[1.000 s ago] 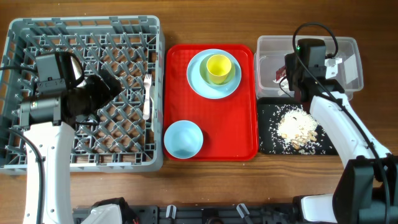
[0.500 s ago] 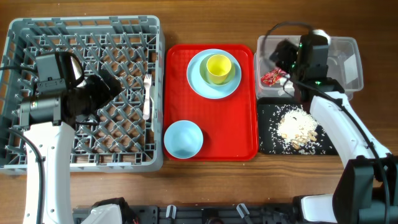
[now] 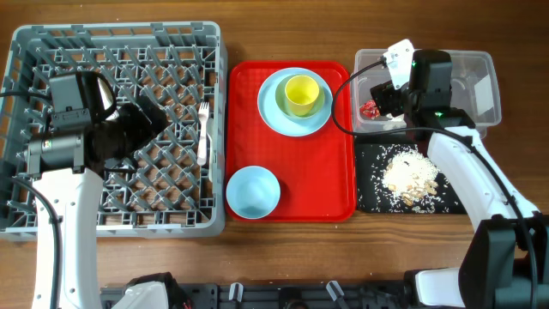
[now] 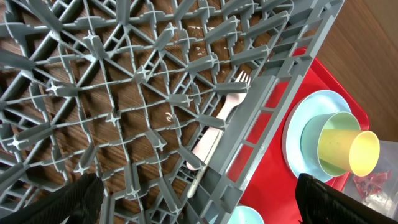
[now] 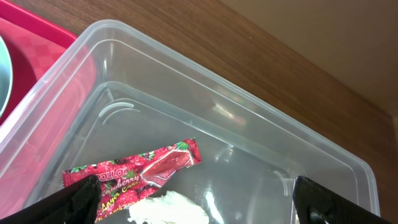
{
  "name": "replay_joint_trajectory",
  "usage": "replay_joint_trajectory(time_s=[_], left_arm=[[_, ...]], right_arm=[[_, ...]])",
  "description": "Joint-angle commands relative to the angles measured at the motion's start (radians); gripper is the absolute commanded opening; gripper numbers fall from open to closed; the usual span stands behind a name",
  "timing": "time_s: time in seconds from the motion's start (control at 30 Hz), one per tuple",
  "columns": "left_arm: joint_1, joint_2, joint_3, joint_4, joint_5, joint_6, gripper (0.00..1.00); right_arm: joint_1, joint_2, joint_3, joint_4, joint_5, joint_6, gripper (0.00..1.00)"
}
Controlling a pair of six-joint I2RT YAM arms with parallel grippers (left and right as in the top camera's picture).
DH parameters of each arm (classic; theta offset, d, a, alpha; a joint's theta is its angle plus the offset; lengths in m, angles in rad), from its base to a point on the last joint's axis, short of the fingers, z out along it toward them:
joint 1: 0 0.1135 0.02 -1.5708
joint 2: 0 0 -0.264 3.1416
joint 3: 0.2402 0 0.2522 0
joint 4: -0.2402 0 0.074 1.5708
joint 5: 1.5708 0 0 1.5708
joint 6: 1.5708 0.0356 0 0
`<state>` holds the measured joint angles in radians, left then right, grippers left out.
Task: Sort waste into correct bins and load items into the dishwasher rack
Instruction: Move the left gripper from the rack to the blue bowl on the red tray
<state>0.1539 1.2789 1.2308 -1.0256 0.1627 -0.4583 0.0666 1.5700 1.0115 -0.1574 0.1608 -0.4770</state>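
Wooden table [image 3: 283, 249] is seen under everything. Nearest the robot, a white-blue bowl [image 3: 253, 190] is stood upright on the red tray [image 3: 309, 172]. To its right the black tray [image 3: 367, 193] is loaded with pale food scraps [image 3: 407, 176]. The bowl is judged light, rigid and smooth. It would be best pinched across its rim, one finger inside and one outside, since its rounded wall may slip.

Further out, a white fork [image 3: 203, 129] is laid in the dishwasher rack [image 3: 111, 225] near its right wall. The left gripper [image 4: 200, 202] is held over the rack with its fingers spread wide, and nothing is held between them.

Further again, the yellow-green cup [image 3: 302, 93] is stood on the pale blue plate [image 3: 273, 116] at the tray's far end. The cup is judged very light and easily tipped, so it should be taken by its wall at the lip and lifted off first. The plate lies flat and would have to be caught by its raised edge. No spoon can be made out for certain.

Farthest, in the clear tub [image 3: 480, 64], the red wrapper [image 5: 137, 168] is seen touching the white napkin [image 5: 155, 210]. Both are thin, limp things needing no further hold. The right gripper [image 5: 202, 202] is poised above the tub, fingers wide apart and empty.
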Motion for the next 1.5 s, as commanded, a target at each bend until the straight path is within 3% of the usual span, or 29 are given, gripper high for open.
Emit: replay_joint_trajectory(time_s=[0.0,0.3,0.37,0.4,0.43,0.47,0.5,0.63,0.73,0.87,1.1,1.2,1.47], left_arm=[[0.006,-0.003,0.015,0.002,0.008,-0.002,1.00],[0.006,-0.003,0.015,0.037,0.025,-0.002,1.00],[0.005,-0.003,0.015,0.010,0.220,0.024,0.98],[-0.005,0.000,0.013,-0.023,0.365,0.099,0.80],[-0.026,0.000,0.013,-0.052,0.406,0.141,0.53],[-0.043,0.000,0.013,-0.074,0.394,0.141,0.15],[-0.068,0.000,0.013,-0.096,0.378,0.141,0.04],[-0.197,0.004,0.013,-0.167,0.362,0.141,0.05],[-0.304,0.008,0.013,-0.199,0.298,0.140,0.16],[-0.511,0.017,-0.005,-0.219,0.133,0.136,0.23],[-0.758,0.018,-0.110,-0.037,0.122,0.136,0.23],[-0.846,0.021,-0.184,0.037,-0.005,0.055,0.22],[-0.982,0.118,-0.285,0.202,-0.148,0.049,0.19]], right_arm=[[-0.002,0.010,0.014,-0.001,-0.004,-0.021,1.00],[-0.002,0.010,0.014,0.000,-0.004,-0.020,0.99],[-0.002,0.010,0.014,-0.001,-0.004,-0.020,1.00],[-0.002,0.010,0.014,-0.001,-0.004,-0.020,1.00],[-0.002,0.010,0.014,-0.001,-0.004,-0.020,1.00],[-0.002,0.010,0.014,-0.001,-0.004,-0.020,1.00],[-0.002,0.010,0.014,-0.001,-0.004,-0.020,1.00],[-0.002,0.010,0.014,-0.001,-0.004,-0.021,1.00],[-0.002,0.010,0.014,-0.001,-0.004,-0.021,1.00],[-0.002,0.010,0.014,-0.001,-0.004,-0.021,1.00],[-0.002,0.010,0.014,-0.001,-0.004,-0.020,1.00],[-0.002,0.010,0.014,-0.001,-0.004,-0.021,1.00],[-0.002,0.010,0.014,0.000,-0.004,-0.021,1.00]])
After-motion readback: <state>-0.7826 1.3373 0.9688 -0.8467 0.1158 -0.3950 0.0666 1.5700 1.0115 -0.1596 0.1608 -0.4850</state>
